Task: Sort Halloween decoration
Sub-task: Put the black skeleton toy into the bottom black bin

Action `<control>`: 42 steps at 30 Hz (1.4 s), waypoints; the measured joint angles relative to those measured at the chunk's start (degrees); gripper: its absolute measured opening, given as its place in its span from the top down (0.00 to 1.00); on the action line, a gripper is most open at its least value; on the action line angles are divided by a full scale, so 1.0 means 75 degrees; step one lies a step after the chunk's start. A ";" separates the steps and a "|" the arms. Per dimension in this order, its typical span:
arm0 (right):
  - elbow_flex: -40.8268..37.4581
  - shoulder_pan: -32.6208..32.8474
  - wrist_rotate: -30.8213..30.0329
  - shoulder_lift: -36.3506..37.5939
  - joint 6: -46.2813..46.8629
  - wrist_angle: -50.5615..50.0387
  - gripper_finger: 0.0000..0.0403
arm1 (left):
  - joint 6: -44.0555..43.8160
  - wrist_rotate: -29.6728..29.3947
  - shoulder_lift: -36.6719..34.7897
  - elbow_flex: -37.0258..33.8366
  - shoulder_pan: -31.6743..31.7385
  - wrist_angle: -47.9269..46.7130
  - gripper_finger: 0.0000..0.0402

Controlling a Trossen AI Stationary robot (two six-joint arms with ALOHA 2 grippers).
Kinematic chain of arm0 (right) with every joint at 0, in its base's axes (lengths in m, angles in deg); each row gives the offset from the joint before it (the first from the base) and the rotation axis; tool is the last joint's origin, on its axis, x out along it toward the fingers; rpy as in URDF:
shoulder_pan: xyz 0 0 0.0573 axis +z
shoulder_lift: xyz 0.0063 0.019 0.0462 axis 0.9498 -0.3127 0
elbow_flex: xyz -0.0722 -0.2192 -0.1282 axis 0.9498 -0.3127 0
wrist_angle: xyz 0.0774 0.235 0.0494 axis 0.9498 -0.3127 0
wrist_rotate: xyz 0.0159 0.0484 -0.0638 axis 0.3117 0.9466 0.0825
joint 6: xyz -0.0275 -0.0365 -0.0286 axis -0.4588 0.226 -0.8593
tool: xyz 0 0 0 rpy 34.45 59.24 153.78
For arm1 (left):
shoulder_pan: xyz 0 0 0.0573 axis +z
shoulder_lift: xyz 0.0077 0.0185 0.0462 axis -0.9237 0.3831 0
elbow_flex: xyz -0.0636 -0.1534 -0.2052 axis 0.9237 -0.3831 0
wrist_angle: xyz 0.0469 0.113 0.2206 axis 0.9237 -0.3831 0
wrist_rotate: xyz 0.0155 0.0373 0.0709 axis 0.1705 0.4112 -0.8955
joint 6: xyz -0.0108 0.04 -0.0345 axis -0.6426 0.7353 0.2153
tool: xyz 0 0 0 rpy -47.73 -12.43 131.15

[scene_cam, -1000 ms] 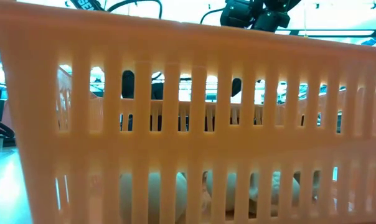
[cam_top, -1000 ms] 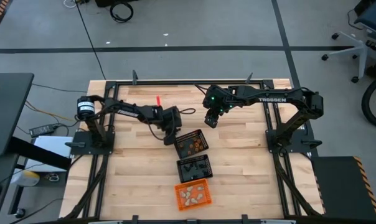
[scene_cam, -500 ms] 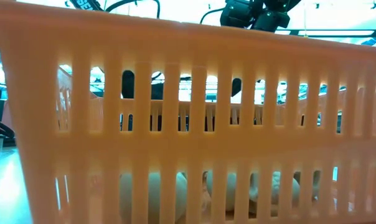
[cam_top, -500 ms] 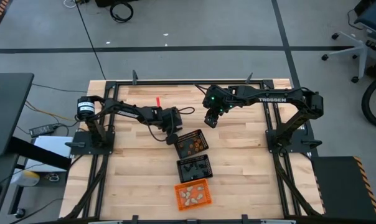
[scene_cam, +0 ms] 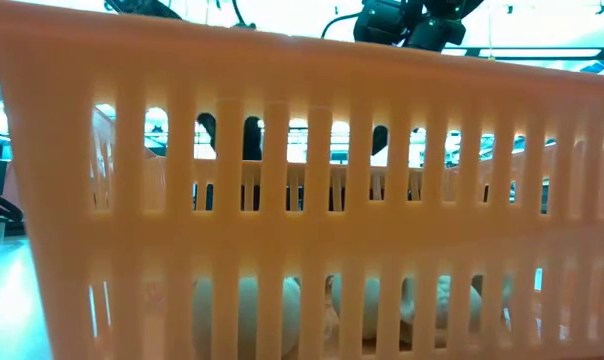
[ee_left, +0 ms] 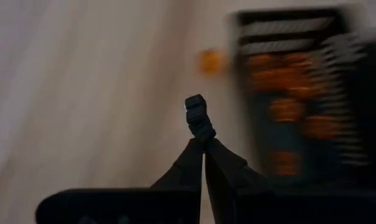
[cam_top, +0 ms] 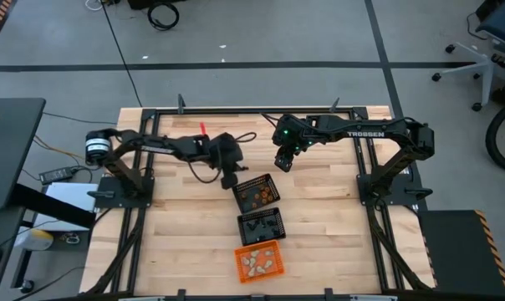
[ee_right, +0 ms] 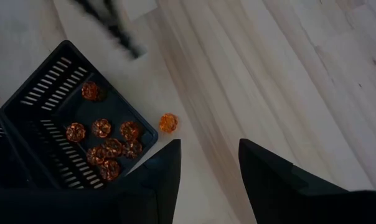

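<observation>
The Halloween decoration is a scatter of tiny trinkets, nearly all lying in three baskets lined up just below the centre of the high view. The small orange pumpkin-shaped trinkets (ee_right: pixel 107 142) sit in the black mesh basket (cam_top: pixel 257 191) nearest the arms; the right wrist view shows about seven of them clustered on its floor. One loose orange trinket (ee_right: pixel 168 122) lies on the bare wood just outside that basket's wall, close to it but not touching. The second black mesh basket (cam_top: pixel 262 224), directly below the first in the high view, holds dark trinkets too small to tell apart. Below that, the orange slatted plastic basket (cam_top: pixel 257 259) holds the cream-white trinkets (cam_top: pixel 257 262); in the low view its slotted wall fills almost the whole frame, and pale rounded shapes show through the lower slots.

The left gripper (cam_top: pixel 227 178) hangs at the upper left corner of the first mesh basket, left of centre in the high view. In the left wrist view its two dark fingers (ee_left: pixel 194 163) are pressed together at the tips, and a small dark piece (ee_left: pixel 198 116) stands up at their joined ends; what it is cannot be told, as the view is blurred.

The right gripper (cam_top: pixel 283 162) hovers over bare wood right of centre, above and to the right of the first basket, jaws parted with nothing between them.

All rest on the light butcher-block wooden table (cam_top: pixel 328 217).
</observation>
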 joint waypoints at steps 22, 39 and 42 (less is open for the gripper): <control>0.0000 0.0017 -0.0149 0.0000 0.0457 -0.0152 0.59 | -0.2537 0.1052 -0.0183 0.0007 -0.3240 0.2740 0.96; -0.0003 0.0761 -0.0232 0.0003 0.1367 -0.0143 0.59 | -0.3024 -0.0003 0.1216 0.0006 -0.3659 0.2575 0.83; -0.0003 0.0725 0.0085 0.0003 0.1117 -0.0172 0.59 | -0.3030 -0.0009 0.1213 0.0006 -0.3656 0.2615 0.72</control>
